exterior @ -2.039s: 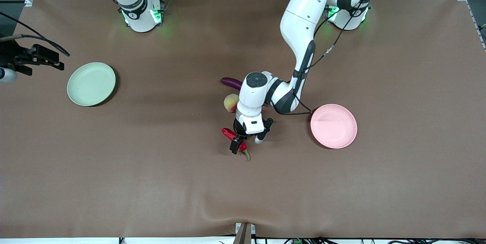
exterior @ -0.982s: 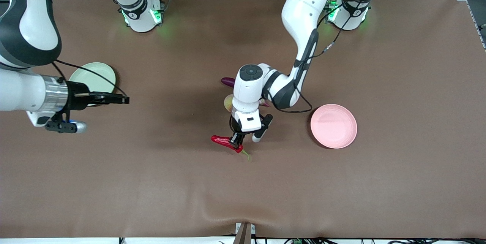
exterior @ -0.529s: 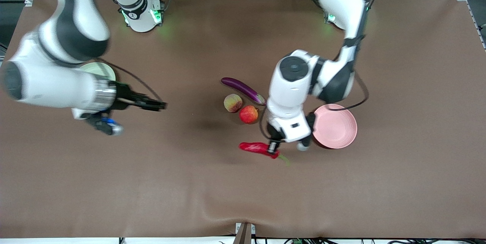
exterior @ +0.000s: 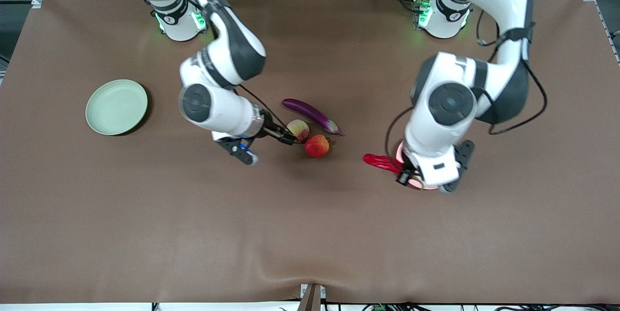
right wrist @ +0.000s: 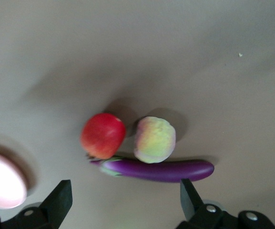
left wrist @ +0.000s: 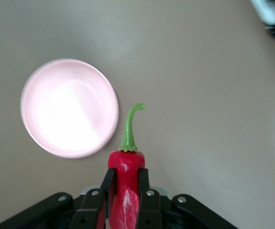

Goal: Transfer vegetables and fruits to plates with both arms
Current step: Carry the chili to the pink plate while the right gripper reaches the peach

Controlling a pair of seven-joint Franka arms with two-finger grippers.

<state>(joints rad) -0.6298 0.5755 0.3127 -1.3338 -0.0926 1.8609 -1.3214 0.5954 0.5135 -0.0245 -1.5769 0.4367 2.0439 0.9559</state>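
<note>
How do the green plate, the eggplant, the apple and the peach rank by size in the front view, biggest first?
1. Green plate, clearly the largest.
2. Eggplant, long but slender.
3. Apple and peach: they look about alike, and the right gripper covers part of the peach, so no ranking between them.

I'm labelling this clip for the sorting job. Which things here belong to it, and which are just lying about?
Job things: chili pepper clamped in the left gripper, pink plate, green plate, eggplant, peach, apple, open right gripper over the peach.

Lying about: only the brown table.
</note>
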